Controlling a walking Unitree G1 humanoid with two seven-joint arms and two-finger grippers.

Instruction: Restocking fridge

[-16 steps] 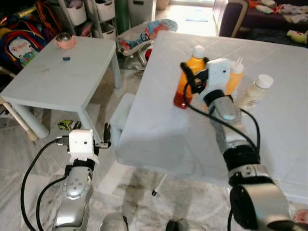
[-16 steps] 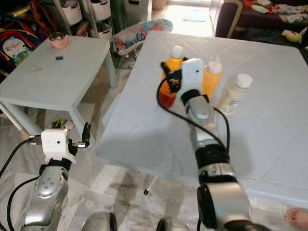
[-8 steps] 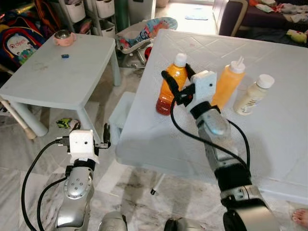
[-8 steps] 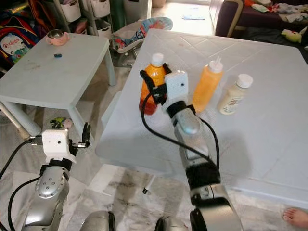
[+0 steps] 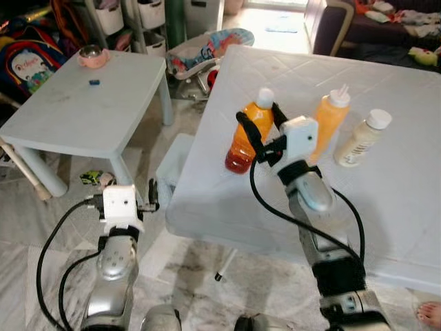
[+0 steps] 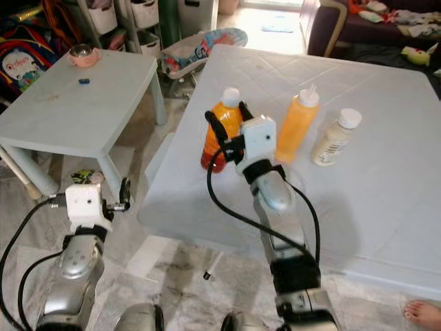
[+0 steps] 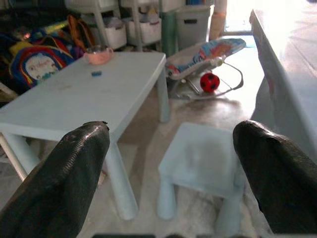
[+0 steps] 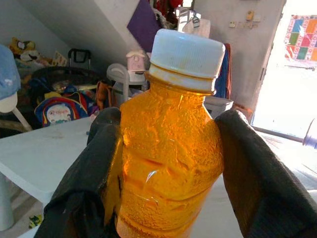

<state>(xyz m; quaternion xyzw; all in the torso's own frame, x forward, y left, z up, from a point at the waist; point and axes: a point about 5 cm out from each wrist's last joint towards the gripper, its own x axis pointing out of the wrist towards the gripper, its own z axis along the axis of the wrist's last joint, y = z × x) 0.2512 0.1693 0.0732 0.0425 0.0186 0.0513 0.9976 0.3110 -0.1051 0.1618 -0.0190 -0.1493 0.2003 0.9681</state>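
With its two black fingers pressed on either side of the orange juice bottle (image 8: 168, 163), the right gripper (image 5: 260, 131) is clamped on the bottle's upper body just below the white cap (image 8: 187, 52); the bottle sits dead centre between the fingers in the right wrist view. Bottle is at frame centre in the left eye view, tilted a bit, near the left edge of the big white table (image 5: 386, 200); can't tell if its base is touching the tabletop or just off it. Step in hand looks like the pick-up of the first item for restocking. Next move probably calls for lifting it clear and carrying it off toward a fridge, which I can't locate, without knocking its neighbours. Just right of the gripper stands a yellow squeeze bottle (image 5: 329, 118), then a cream bottle with white cap (image 5: 360, 138) further right, both upright. Left gripper (image 5: 152, 196) hangs idle at lower left, over the floor, fingers apart with nothing between; its wrist view looks at a small white stool (image 7: 203, 158) and a low white kids' table (image 5: 83, 103) at upper left.
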